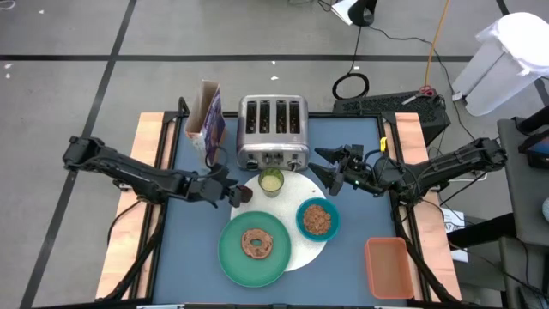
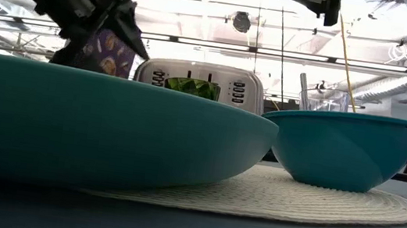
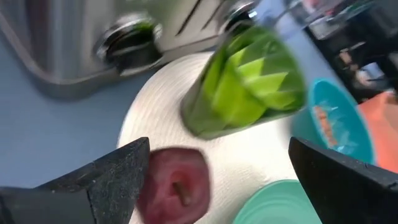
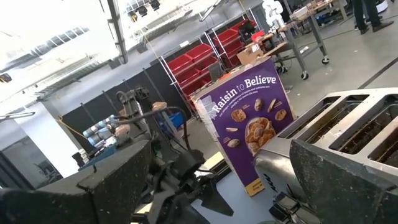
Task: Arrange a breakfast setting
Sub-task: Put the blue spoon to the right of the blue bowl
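Observation:
A white round mat (image 1: pixel 302 190) carries a green plate (image 1: pixel 232 257) with a brown ring pastry (image 1: pixel 256 244), a teal bowl (image 1: pixel 317 219) and a yellow-green cup (image 1: pixel 271 182). A dark red fruit (image 3: pixel 175 185) lies on the mat's left edge, stem up. My left gripper (image 1: pixel 233 194) is open above the fruit, which sits close to one finger (image 3: pixel 118 171). My right gripper (image 1: pixel 331 172) is open and empty, raised right of the toaster. A clear glass (image 2: pixel 322 100) shows behind the bowl in the low view, with a metal handle (image 2: pixel 304 88) by it.
A silver four-slot toaster (image 1: pixel 273 130) stands behind the mat, and a purple cereal box (image 1: pixel 208 120) stands to its left. An orange tray (image 1: pixel 388 266) lies at the near right. Bare blue table (image 1: pixel 189 249) shows left of the plate.

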Controlling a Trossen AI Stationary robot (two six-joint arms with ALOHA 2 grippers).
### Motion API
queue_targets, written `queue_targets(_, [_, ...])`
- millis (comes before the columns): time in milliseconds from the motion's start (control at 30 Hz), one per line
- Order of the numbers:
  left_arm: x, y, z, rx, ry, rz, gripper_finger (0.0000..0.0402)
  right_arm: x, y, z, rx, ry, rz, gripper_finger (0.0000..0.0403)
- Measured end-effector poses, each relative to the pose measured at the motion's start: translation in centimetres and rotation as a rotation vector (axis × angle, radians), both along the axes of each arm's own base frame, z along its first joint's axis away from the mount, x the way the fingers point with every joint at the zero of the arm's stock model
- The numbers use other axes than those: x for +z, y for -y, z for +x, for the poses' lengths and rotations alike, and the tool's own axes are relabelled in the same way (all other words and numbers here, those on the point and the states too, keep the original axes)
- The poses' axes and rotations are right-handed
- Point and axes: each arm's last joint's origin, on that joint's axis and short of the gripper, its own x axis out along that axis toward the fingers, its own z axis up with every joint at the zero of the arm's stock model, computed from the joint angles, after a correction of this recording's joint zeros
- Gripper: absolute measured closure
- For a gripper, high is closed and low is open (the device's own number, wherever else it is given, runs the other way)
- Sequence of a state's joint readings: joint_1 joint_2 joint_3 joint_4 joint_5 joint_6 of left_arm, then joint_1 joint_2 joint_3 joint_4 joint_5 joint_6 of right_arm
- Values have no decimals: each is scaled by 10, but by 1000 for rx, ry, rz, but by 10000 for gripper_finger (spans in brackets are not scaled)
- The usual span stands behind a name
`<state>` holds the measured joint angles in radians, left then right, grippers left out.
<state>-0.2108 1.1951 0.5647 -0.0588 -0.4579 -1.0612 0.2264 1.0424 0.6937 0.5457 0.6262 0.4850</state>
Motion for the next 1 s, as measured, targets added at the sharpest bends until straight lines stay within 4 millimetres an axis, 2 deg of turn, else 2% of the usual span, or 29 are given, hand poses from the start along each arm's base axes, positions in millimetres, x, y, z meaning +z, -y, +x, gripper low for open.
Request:
queue_targets(467, [29, 3, 12, -130, 247, 150, 14, 2, 0, -2, 0, 14, 3, 28])
queue_targets(767, [34, 4, 14, -161, 281, 213, 14, 26, 9, -32, -43, 54, -102, 28])
queue_targets(867, [34, 4, 14, -164, 279, 218, 14, 25, 13, -40, -150, -26, -152, 28])
queue_targets(1000, [34, 4, 14, -165, 278, 220, 14, 14, 17, -44, -317, -200, -211, 28])
